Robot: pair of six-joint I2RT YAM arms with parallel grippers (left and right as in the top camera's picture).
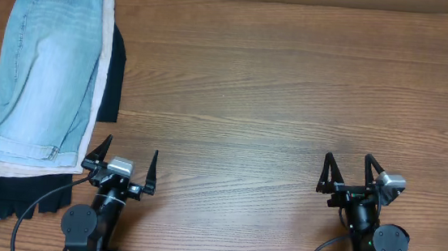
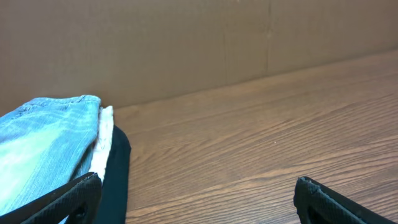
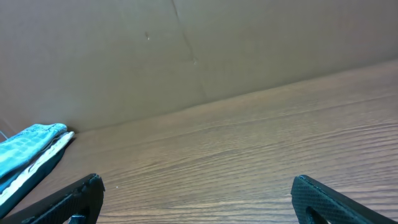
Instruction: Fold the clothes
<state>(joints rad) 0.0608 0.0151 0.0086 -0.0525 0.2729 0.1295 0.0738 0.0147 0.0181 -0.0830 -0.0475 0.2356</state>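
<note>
- Left claw [image 1: 133, 147] is spread wide with nothing between its black fingers [image 2: 68, 198] - tips pointing away from its base.
- Right claw [image 1: 350, 158] is the same deal, jaws wide apart and empty.
- Left arm [image 1: 89, 223] and right arm [image 1: 380, 241] sit folded low, well apart - one each side.

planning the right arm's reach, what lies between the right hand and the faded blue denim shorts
Overhead view: from the right hand, bare wooden table, then edges of a black garment and cream-beige shorts beside the faded light-blue denim shorts.
</note>
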